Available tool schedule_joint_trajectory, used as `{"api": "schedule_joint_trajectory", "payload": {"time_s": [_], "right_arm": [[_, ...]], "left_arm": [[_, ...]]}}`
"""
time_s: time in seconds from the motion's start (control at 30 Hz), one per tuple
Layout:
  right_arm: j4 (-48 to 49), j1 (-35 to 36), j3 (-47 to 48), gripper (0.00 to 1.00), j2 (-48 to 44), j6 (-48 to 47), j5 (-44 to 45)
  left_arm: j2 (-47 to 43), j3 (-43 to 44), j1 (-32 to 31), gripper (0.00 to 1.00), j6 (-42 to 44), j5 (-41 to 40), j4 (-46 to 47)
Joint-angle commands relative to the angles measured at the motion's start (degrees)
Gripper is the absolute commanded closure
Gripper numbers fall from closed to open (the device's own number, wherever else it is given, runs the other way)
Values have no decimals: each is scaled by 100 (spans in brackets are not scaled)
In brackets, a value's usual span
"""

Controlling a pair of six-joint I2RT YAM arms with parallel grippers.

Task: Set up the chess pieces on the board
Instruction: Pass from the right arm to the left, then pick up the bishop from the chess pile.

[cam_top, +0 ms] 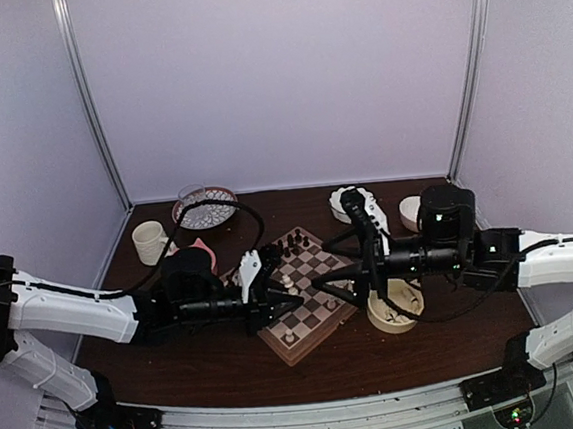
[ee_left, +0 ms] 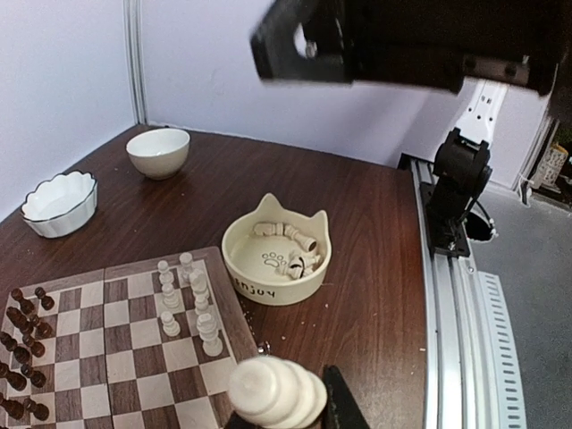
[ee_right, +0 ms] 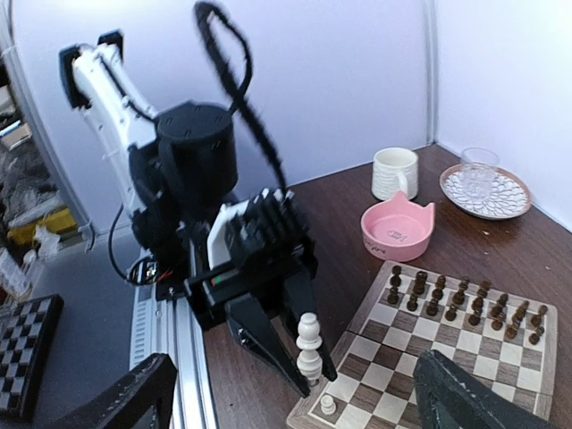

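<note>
The board (cam_top: 316, 317) lies mid-table, turned at an angle. My left gripper (cam_top: 292, 304) is shut on a tall cream-white chess piece (ee_right: 309, 349), held upright with its base over the board's near corner; in the left wrist view the piece (ee_left: 273, 391) fills the space between the fingers (ee_left: 344, 407). Several white chess pieces (ee_left: 188, 299) stand along one edge of the board, and a lone white pawn (ee_right: 328, 404) stands near the corner. More lie in a cream cat bowl (ee_left: 275, 259). My right gripper (cam_top: 333, 287) hovers open over the board, facing the left one, its fingers (ee_right: 125, 402) wide apart and holding nothing.
Dark brown pieces (ee_right: 465, 304) stand in rows on the board's far side. A pink cat bowl (ee_right: 398, 230), a mug (ee_right: 395, 172) and a plate with a glass (ee_right: 485, 188) sit at the back left. A scalloped white bowl (ee_left: 59, 202) and a small cup-like bowl (ee_left: 158, 152) sit at the back right.
</note>
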Motion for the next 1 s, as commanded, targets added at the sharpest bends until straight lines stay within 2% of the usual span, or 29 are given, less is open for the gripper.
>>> {"api": "schedule_joint_trajectory", "payload": {"time_s": [0.0,0.03,0.13,0.2,0.3,0.47,0.6,0.8,0.97], "right_arm": [[-405,26,-102,1,-649,308,1802],[-494,11,-200,1,-778,389,2250],[-1323,-35,74,1,-806,240,2647],[-2001,-36,493,4,-554,120,2551],[-2362,-36,734,12,-150,1,1974],[-2354,-36,919,45,466,-19,1057],[-2162,-36,957,58,740,-15,445],[-1702,-33,715,61,709,-39,7],[-1399,-36,503,61,584,-42,29]], "left_arm": [[127,188,-45,100,381,-135,-367],[127,188,-49,100,397,-129,-371],[101,213,-84,100,488,-205,-446],[119,231,-94,100,545,-266,-516],[173,350,-125,100,654,-324,-736],[284,444,-195,100,770,-340,-835],[324,505,-204,100,777,-273,-902],[420,629,-241,100,774,-174,-1045],[571,779,-312,100,803,-51,-1193]]}}
